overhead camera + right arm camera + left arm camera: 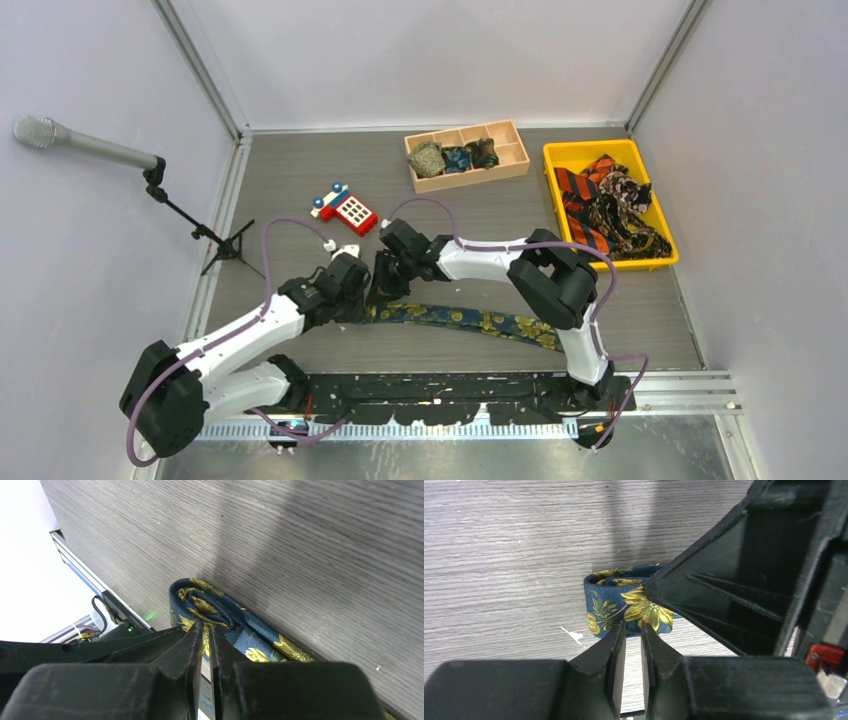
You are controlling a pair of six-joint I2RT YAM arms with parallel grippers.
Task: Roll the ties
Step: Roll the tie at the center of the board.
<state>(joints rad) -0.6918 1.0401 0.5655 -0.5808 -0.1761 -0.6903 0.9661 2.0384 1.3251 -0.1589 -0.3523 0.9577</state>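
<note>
The navy tie with yellow-gold flowers (470, 322) lies flat across the near table, and its left end is rolled into a small coil (609, 605). The coil also shows in the right wrist view (210, 602). My left gripper (362, 302) meets it from the left, with its jaws (634, 625) nearly closed on the coil's lower edge. My right gripper (386, 288) comes from above, with its jaws (205, 625) pinched on the coil's outer wrap. Its black finger (734, 580) fills the right of the left wrist view.
A wooden divided box (520, 150) at the back holds three small coiled ties (457, 158). A yellow bin (560, 155) at the back right holds a heap of orange-and-black striped ties (600, 205). A red-and-blue toy phone (345, 208) lies behind the grippers. A microphone stand (215, 240) is at the left.
</note>
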